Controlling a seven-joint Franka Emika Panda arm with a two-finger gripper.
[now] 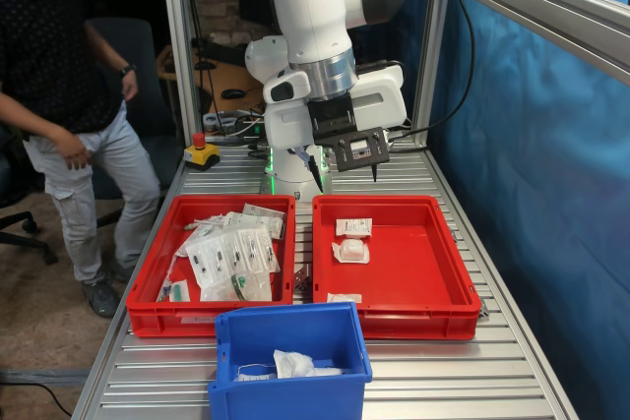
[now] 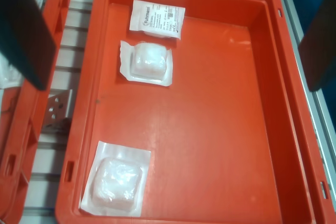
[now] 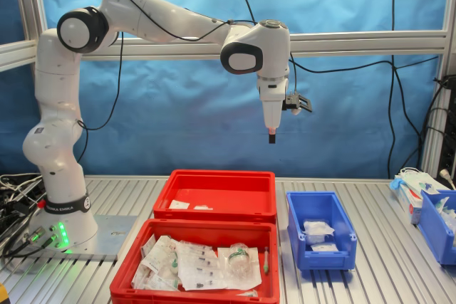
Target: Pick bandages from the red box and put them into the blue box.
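Note:
The red box (image 1: pixel 433 272) holds three bandages: a labelled square pad (image 2: pixel 157 18), a wrapped white roll (image 2: pixel 146 62) beside it, and another wrapped roll (image 2: pixel 116 178) in a corner. In the first exterior view they lie along the box's left side (image 1: pixel 352 251). My gripper (image 1: pixel 346 182) hangs high above the red box's end nearest the blue box, open and empty. Its dark fingers (image 2: pixel 23 30) frame the wrist view. In the second exterior view the gripper (image 3: pixel 271 137) is well above the red box (image 3: pixel 221 190). The blue box (image 1: pixel 295 395) (image 3: pixel 320 254) holds a few white wrapped items.
A second red tray (image 1: pixel 148 292) heaped with flat clear packets stands beside the red box. A person (image 1: pixel 69 95) stands at the first exterior view's left, near a red stop button (image 1: pixel 200 152). Another blue bin (image 3: pixel 436 229) and a packet sit at the second exterior view's right edge.

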